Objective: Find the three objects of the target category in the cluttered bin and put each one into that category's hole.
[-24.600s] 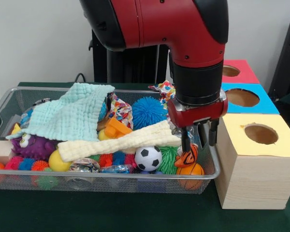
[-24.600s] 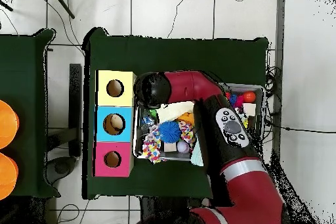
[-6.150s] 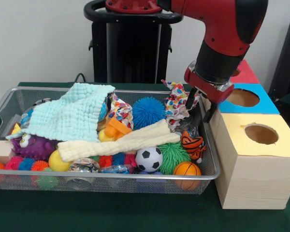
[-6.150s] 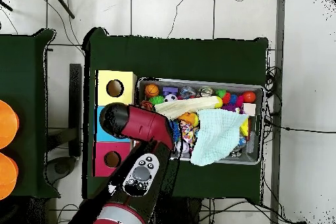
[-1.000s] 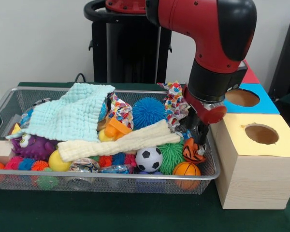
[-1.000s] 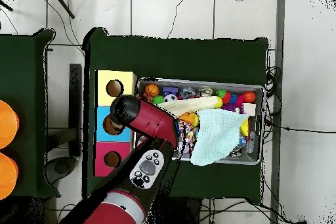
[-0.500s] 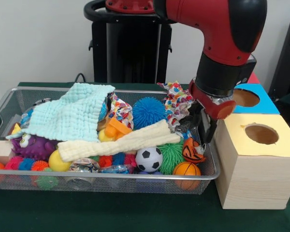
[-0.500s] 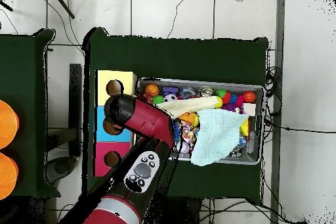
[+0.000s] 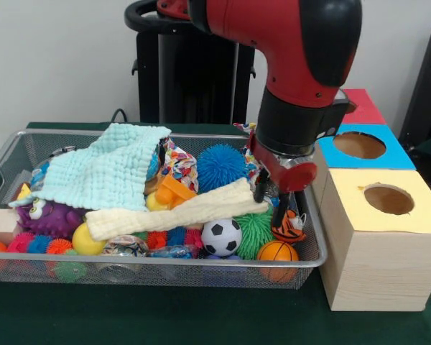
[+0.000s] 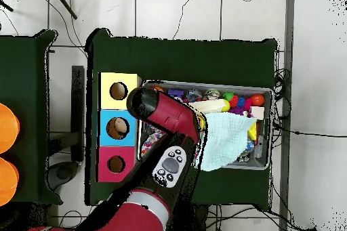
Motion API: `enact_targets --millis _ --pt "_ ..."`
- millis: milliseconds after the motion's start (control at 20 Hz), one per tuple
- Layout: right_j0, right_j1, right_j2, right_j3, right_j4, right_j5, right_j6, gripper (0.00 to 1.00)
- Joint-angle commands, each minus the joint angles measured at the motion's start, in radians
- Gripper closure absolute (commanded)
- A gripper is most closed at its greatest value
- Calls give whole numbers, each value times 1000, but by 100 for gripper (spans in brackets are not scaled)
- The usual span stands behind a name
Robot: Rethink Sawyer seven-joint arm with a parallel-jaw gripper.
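Hanging over the bin's [image 9: 312, 259] right end in the front view, the gripper [image 9: 271, 204] has swung left from the boxes since half a second ago; its fingers [image 9: 260, 188] stand apart, empty, just above the tiger toy [image 9: 287, 228] and green ball [image 9: 256, 231]. Beside them lie the football [image 9: 220, 235] and basketball [image 9: 278, 252]. From overhead, the arm [image 10: 168, 121] now covers the bin's [image 10: 266, 93] corner beside the yellow box [image 10: 108, 81], hiding the gripper.

Glossy red arm [image 9: 273, 29] with black joint bands, a grey button panel [image 10: 169, 166], dark slim claw [image 9: 270, 203].
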Motion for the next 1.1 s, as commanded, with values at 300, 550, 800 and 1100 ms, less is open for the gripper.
enact_targets --millis 300,550,800,1100 --pt "-58 72 144 -91 -50 -14 64 0" --pt "-30 67 131 -71 -36 -16 109 0" --pt "-6 62 119 -55 -31 -9 133 0" --pt "11 52 119 -22 -20 -32 146 0"
